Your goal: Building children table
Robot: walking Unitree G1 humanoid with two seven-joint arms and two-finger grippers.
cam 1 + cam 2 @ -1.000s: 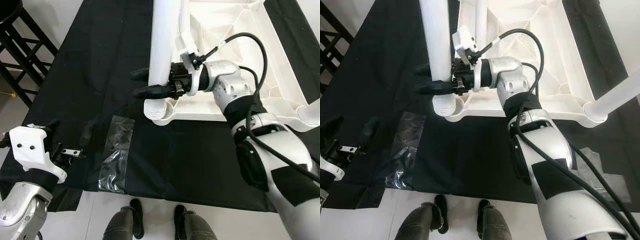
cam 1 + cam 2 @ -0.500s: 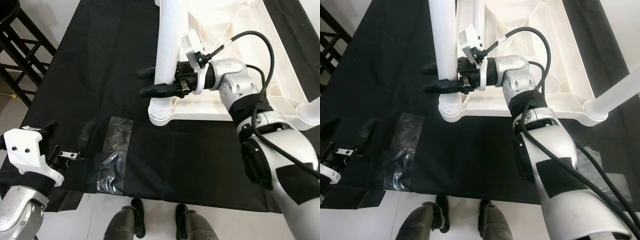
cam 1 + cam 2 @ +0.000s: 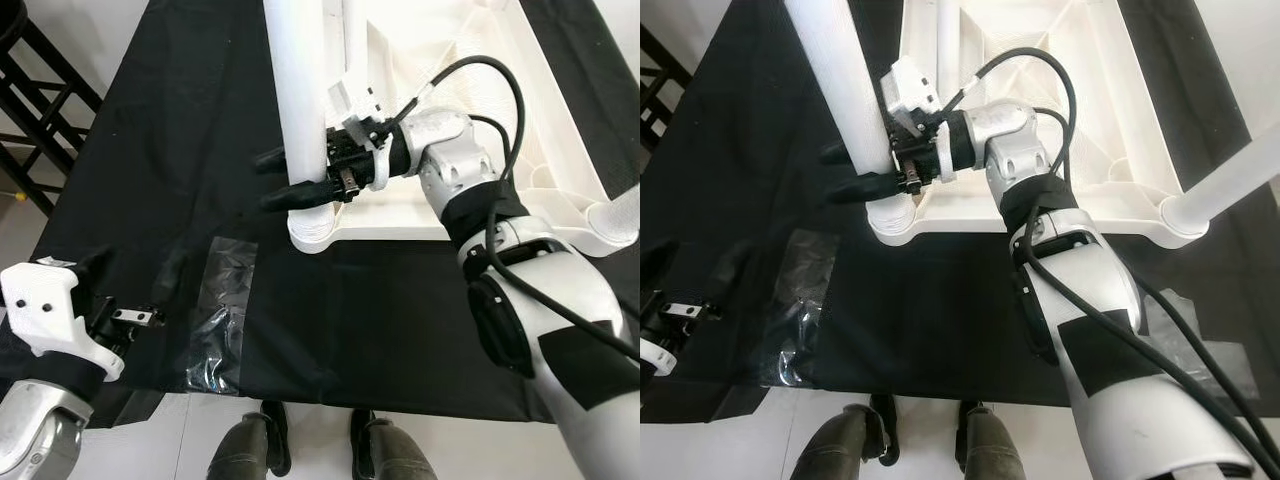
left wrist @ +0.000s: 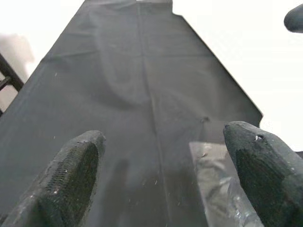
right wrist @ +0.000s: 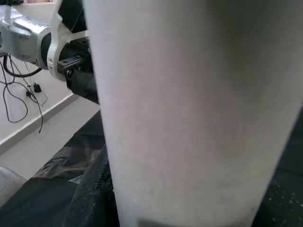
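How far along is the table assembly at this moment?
Done: the white tabletop lies upside down on the black cloth, and a white leg stands in its near right corner socket. In hand: the right gripper is clamped around another white leg standing in the near left corner socket. The left gripper hangs open over the cloth. The far corners are out of frame, so what is left is unclear.

Black cloth spread over a work table, clear plastic sheet near its front edge, black stool beside its left edge, pair of dark shoes at front edge.
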